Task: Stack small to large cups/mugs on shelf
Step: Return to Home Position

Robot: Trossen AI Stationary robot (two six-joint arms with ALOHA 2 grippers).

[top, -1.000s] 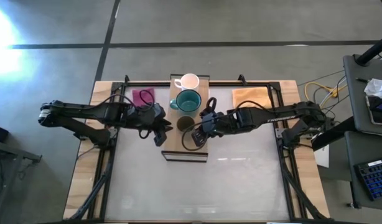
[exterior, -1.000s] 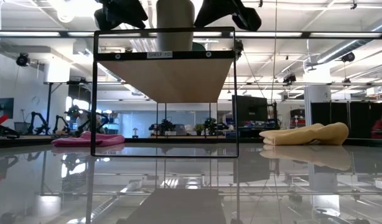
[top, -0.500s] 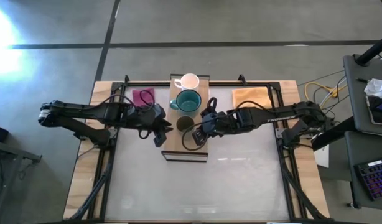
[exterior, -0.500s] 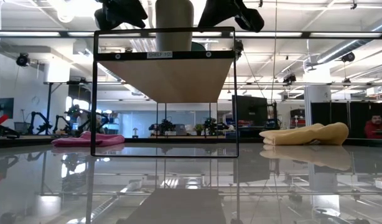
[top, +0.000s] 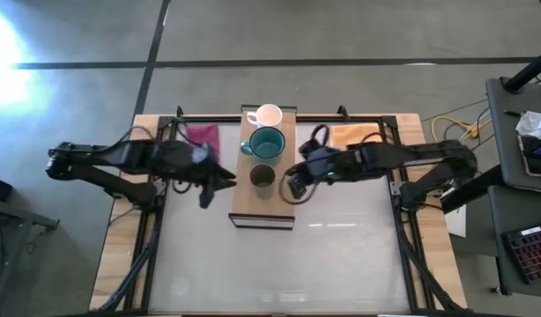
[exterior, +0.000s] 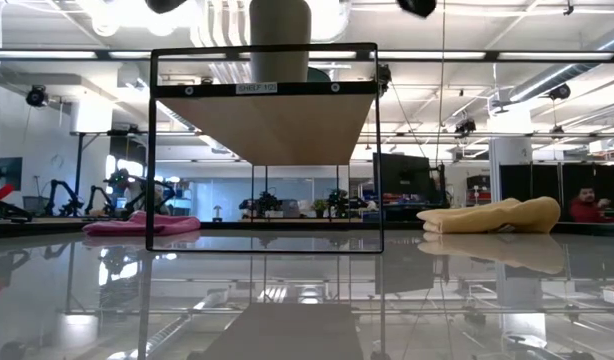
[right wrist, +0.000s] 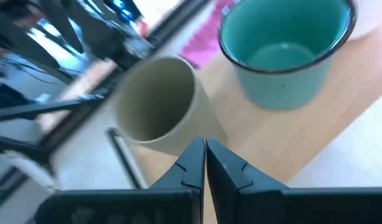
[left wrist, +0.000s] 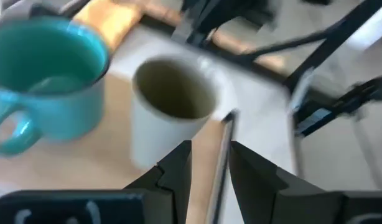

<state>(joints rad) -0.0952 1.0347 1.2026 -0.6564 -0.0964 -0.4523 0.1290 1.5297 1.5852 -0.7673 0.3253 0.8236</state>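
handleless cup [exterior: 280, 40] cropped by low view's top edge, teal mug [left wrist: 57, 84] blurred

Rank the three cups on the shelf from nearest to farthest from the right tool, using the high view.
Measured from the right tool, at the right edge of the shelf:
1. olive cup: mid-shelf, just beside the tool.
2. teal mug: middle of the row, behind the olive cup.
3. white mug: at the shelf's back end.
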